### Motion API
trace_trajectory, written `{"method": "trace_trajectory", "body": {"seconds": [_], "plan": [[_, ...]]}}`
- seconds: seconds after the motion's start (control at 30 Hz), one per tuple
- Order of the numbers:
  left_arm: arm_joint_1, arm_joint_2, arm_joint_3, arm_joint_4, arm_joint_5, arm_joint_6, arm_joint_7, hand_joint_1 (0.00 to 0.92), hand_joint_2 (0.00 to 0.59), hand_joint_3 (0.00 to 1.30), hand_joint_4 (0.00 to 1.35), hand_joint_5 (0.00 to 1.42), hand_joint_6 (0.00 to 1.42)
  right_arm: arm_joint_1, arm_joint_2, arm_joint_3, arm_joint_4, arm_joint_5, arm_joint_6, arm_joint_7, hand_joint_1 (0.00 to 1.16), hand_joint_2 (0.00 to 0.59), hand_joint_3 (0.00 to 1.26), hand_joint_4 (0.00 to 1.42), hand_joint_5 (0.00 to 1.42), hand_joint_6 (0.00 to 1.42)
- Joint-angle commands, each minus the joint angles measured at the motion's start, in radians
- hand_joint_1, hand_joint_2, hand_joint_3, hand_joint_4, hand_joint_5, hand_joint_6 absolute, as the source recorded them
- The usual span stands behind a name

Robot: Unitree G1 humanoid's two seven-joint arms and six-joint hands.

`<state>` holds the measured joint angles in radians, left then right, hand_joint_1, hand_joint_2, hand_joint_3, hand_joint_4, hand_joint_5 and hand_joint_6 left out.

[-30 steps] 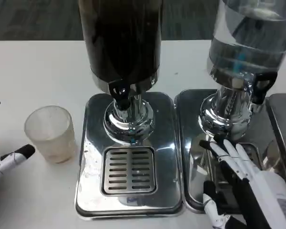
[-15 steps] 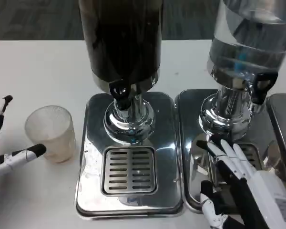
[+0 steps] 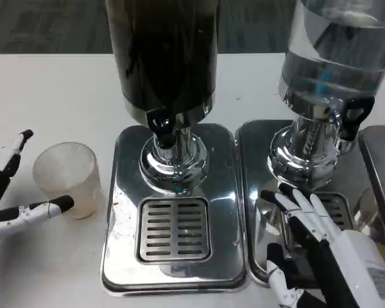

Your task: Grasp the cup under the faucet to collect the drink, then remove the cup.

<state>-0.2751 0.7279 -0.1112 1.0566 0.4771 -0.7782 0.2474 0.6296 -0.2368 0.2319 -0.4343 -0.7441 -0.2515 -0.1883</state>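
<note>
Left hand [image 3: 13, 192] at the picture's left edge, fingers [image 3: 48, 208] spread wide apart and holding nothing: one black-tipped finger pointed up and away behind the cup, another reached in low toward the cup's base, its tip just beside the wall; contact could not be told. Cup [image 3: 68, 178], a frosted translucent tumbler, upright on the white surface [image 3: 51, 96], between those two fingers and just left of the steel drip tray [image 3: 122, 256], not under any faucet. Looked empty.

Right hand [image 3: 321, 250] at lower right, fingers stretched out flat and slightly fanned, gripping nothing, laid over the second steel tray [image 3: 250, 192] and pointed toward that dispenser's chrome base.

On the left tray, slotted drain grate [image 3: 173, 229] bare, chrome pedestal behind it, black faucet lever [image 3: 160, 123] above, under a tall dispenser of dark drink [image 3: 163, 51]. To its right, a clear dispenser of water-like liquid [image 3: 337, 51] with its own black lever [image 3: 353, 115]. Edge of a third tray at far right.
</note>
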Motion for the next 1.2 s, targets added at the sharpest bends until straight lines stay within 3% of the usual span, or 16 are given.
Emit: {"method": "trace_trajectory", "body": {"seconds": [0.03, 0.67, 1.0, 1.2], "plan": [[-0.024, -0.014, -0.022, 0.023, 0.01, -0.011, 0.027, 0.254, 0.064, 0.0, 0.0, 0.03, 0.1, -0.003, 0.002, 0.001, 0.007, 0.012, 0.004, 0.005, 0.53, 0.586, 0.16, 0.05, 0.0, 0.11], [-0.07, -0.062, -0.059, 0.096, 0.014, -0.072, 0.075, 0.242, 0.089, 0.0, 0.0, 0.06, 0.12, -0.002, 0.01, 0.001, 0.02, 0.027, 0.01, 0.006, 0.52, 0.586, 0.17, 0.05, 0.02, 0.11], [-0.087, -0.107, -0.069, 0.141, -0.006, -0.082, 0.062, 0.272, 0.115, 0.0, 0.0, 0.1, 0.17, -0.012, 0.014, -0.003, 0.03, 0.043, 0.021, 0.013, 0.51, 0.586, 0.17, 0.07, 0.03, 0.11], [-0.098, -0.126, -0.074, 0.159, -0.025, -0.083, 0.051, 0.291, 0.144, 0.0, 0.0, 0.21, 0.24, -0.013, 0.015, 0.001, 0.032, 0.043, 0.023, 0.013, 0.51, 0.586, 0.17, 0.09, 0.03, 0.11]]}}
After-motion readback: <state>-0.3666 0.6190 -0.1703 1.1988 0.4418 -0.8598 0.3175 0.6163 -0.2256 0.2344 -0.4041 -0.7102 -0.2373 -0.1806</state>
